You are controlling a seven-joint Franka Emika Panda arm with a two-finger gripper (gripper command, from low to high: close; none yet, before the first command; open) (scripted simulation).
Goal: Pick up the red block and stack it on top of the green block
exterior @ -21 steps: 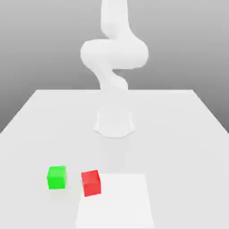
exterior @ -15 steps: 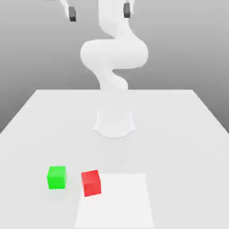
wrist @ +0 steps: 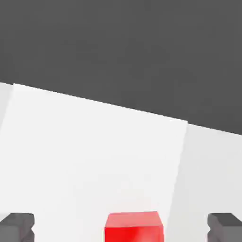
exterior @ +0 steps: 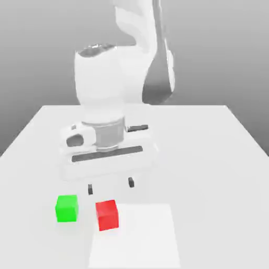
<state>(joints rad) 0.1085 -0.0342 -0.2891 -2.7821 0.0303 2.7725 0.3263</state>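
Exterior view faces arm (exterior: 99, 79) across table (exterior: 210, 157), angled down; hand view closer; both share red block (exterior: 107, 215)

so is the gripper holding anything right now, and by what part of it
Nothing is held: the gripper's jaws stand open above the table, and the red block sits below with no jaw touching it.

The red block (exterior: 107, 215) lies beside the green block (exterior: 66, 208), toward the exterior view's right, partly over the panel's (exterior: 137, 239) edge; the table (exterior: 210, 173) lies under the green block.
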